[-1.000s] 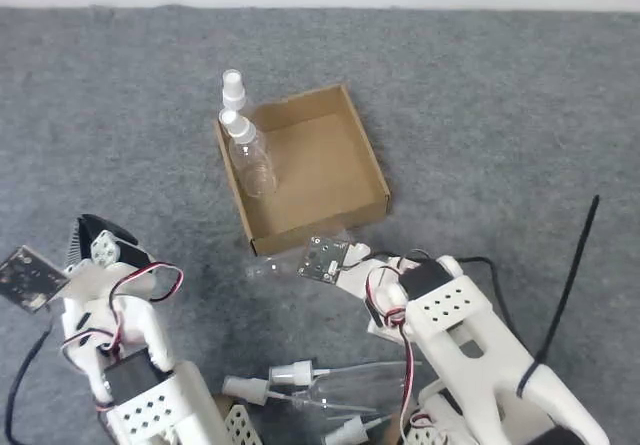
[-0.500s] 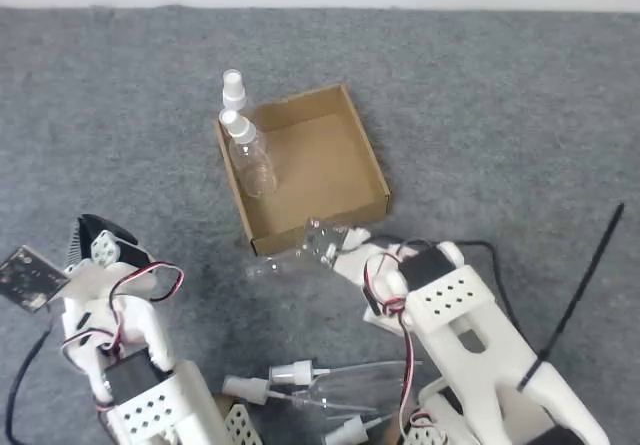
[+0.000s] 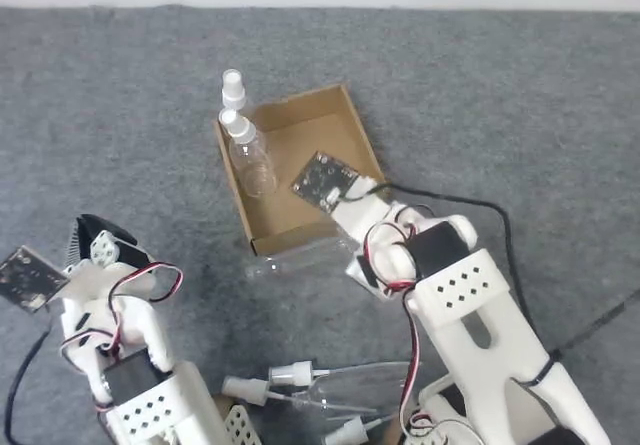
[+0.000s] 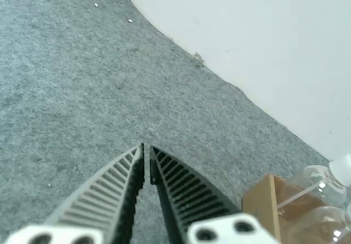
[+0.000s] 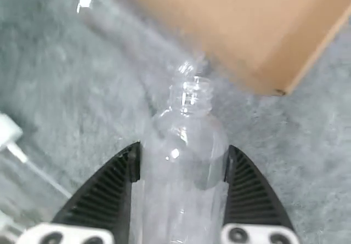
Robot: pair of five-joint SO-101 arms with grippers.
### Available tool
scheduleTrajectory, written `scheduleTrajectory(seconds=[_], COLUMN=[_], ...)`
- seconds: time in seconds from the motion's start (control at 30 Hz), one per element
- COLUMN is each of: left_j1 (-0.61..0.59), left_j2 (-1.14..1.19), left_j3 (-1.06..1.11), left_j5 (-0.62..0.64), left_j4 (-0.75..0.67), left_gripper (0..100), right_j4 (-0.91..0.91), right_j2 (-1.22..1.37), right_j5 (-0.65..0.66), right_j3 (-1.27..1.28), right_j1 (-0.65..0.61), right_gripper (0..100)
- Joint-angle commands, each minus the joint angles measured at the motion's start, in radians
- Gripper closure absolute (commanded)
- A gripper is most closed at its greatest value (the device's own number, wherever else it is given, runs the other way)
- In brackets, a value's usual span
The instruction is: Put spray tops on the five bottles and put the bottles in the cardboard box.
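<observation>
A clear bottle without a top [image 3: 290, 257] lies on the grey carpet just in front of the cardboard box [image 3: 372, 170]. My right gripper [image 3: 343, 241] is shut on another clear bottle, above the carpet. In the right wrist view the held bottle [image 5: 184, 167] sits between both fingers of the right gripper [image 5: 182, 147], its open neck towards the box's outer wall [image 5: 230, 30]. Two bottles with spray tops stand at the box's left side, one inside [image 3: 250, 153] and one just behind it [image 3: 233, 89]. My left gripper [image 4: 146, 148] is shut over bare carpet, far left of the box.
Loose spray tops with dip tubes [image 3: 290, 373] and another clear bottle [image 3: 365, 377] lie at the near edge between the two arm bases. One spray top [image 5: 8, 131] lies beside the held bottle. A pale wall [image 4: 263, 41] borders the carpet's far side.
My right arm has swung up towards the box and its wrist has turned. The clear bottle has stayed about where it was in front of the box. The left arm has not moved.
</observation>
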Motion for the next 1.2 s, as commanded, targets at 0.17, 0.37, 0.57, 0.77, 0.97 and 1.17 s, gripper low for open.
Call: scheduleTrajectory(seconds=[0.17,0.37,0.57,0.77,0.97,1.17], left_j1=[0.006,0.028,0.071,0.071,0.066,0.072], left_j2=[-0.021,-0.021,-0.021,-0.021,-0.021,-0.021], left_j3=[-0.004,0.01,0.022,0.021,0.021,0.004], left_j5=[-0.008,-0.008,-0.009,-0.009,-0.203,-0.348], left_j4=[-0.037,-0.052,-0.058,-0.058,-0.052,0.0], left_gripper=[98,98,98,98,98,98], right_j4=[0.048,0.004,-0.084,-0.105,-0.236,-0.274], right_j2=[-0.071,-0.288,-0.429,-0.501,-0.555,-0.558], right_j5=[-0.104,-0.144,-0.14,-0.147,-0.193,-0.264], right_j3=[-0.161,-0.02,0.164,0.222,0.328,0.345], right_j1=[0.01,0.005,0.012,0.024,0.101,0.154], right_gripper=[89.7,89.4,89.4,89.6,89.7,89.7])
